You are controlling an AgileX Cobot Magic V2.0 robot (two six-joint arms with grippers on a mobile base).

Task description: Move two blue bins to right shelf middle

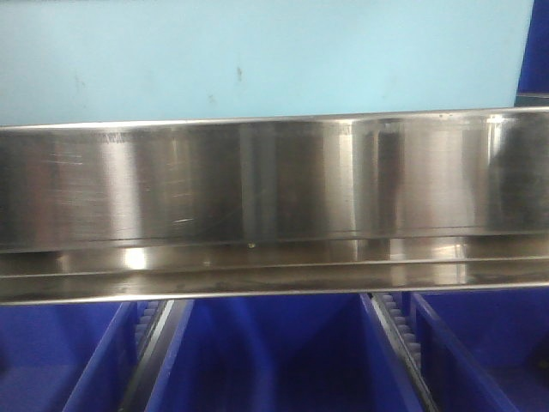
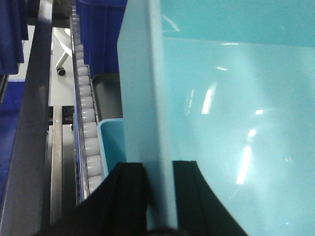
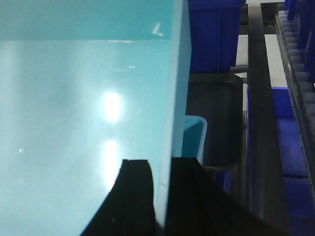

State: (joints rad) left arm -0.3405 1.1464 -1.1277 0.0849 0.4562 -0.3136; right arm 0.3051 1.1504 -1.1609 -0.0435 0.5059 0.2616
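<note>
A large light-blue bin (image 1: 257, 51) fills the top of the front view, above a steel shelf rail (image 1: 274, 180). My left gripper (image 2: 157, 164) is shut on the left wall of this bin (image 2: 231, 98), one black finger on each side of the wall. My right gripper (image 3: 161, 162) is shut on the right wall of the same bin (image 3: 83, 98) in the same way. The corner of a second light-blue bin (image 2: 110, 142) shows below the held one, and the right wrist view has it too (image 3: 194, 135).
Dark blue bins (image 1: 274, 352) sit in rows under the steel rail, divided by roller tracks (image 2: 83, 113). A black tray (image 3: 219, 123) lies below the held bin. More dark blue bins (image 3: 214, 34) and a steel beam (image 3: 261, 98) stand to the sides.
</note>
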